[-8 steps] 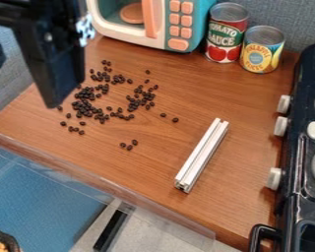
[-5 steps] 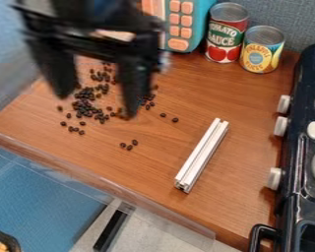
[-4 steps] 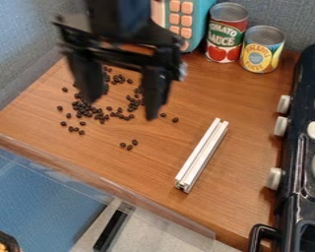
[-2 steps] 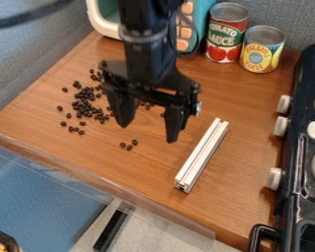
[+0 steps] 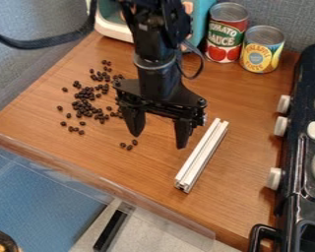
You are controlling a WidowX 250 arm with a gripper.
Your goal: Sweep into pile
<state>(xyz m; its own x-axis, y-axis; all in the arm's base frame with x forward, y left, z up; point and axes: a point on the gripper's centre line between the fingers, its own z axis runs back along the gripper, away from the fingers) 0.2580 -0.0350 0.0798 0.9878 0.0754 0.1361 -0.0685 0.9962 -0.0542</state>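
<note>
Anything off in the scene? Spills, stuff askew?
Yes: dark beans lie loose across the wooden counter, mostly left of the gripper, with a few stragglers nearer the front edge. Likely the material to be swept, so probably intended. The cans stand upright, and the white bar lies flat, undamaged as far as visible.
</note>
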